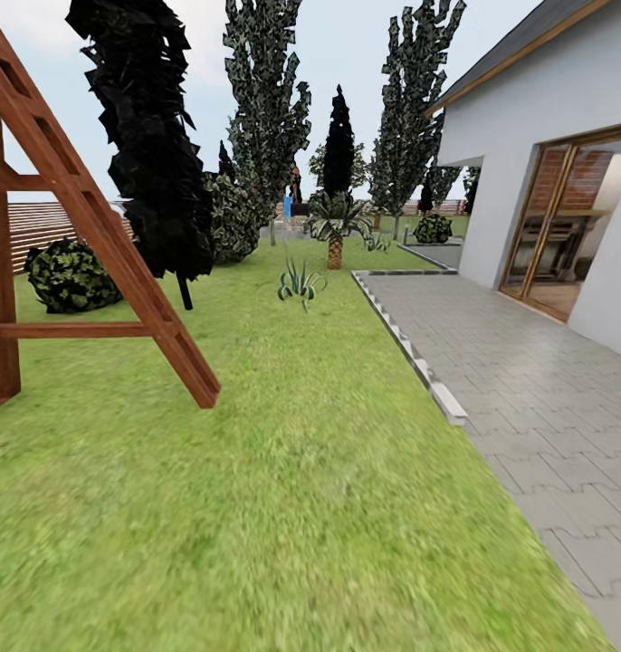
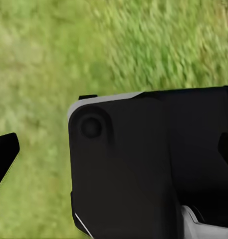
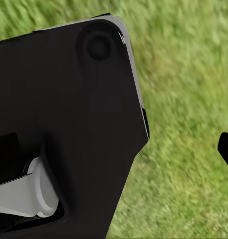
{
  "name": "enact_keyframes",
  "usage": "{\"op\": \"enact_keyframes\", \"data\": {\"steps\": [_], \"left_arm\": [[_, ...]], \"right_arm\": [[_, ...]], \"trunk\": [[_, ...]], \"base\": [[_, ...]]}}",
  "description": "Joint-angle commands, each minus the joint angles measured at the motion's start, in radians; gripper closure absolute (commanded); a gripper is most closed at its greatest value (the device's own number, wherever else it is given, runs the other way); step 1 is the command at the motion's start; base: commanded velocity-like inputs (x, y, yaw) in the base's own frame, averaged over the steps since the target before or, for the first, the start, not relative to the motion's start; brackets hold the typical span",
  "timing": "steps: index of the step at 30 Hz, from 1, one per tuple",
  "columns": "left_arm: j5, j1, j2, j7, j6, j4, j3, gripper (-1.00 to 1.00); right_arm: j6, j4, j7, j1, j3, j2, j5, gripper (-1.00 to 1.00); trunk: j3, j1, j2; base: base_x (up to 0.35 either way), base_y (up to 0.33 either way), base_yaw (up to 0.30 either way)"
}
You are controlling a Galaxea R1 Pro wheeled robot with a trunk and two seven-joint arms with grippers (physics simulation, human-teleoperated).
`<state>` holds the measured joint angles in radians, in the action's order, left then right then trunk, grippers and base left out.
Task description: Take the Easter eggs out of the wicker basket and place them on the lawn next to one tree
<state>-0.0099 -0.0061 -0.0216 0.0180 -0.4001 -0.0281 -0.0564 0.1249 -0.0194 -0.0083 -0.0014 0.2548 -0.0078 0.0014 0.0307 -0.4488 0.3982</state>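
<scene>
Garden approach: robot in transit over the lawn, basket and eggs not in sight.
Left to right: wooden frame, dark tree, spiky plant, paving, house. Best to keep scanning the grass for the basket. Both end effectors are open and empty.

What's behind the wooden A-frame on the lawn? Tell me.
Behind the wooden A-frame stand a round shrub, a brown slatted fence and a dark, dense tree. The beams cover parts of the shrub and fence. Whatever lies directly behind them cannot be seen.
</scene>
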Motion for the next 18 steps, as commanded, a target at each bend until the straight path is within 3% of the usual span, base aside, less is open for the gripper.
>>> {"op": "enact_keyframes", "data": {"steps": [1,18], "left_arm": [[-0.001,-0.001,0.000,-0.001,-0.003,0.000,-0.005,-1.00],[-0.001,0.000,0.000,-0.001,-0.003,0.000,-0.005,-1.00]], "right_arm": [[0.002,-0.001,-0.001,0.000,0.003,0.000,0.000,-1.00],[0.002,-0.001,-0.001,0.000,0.003,0.000,0.000,-1.00]], "trunk": [[0.002,-0.001,0.002],[0.002,-0.001,0.002]], "base": [[0.326,0.000,0.000],[0.326,0.000,0.000]]}}
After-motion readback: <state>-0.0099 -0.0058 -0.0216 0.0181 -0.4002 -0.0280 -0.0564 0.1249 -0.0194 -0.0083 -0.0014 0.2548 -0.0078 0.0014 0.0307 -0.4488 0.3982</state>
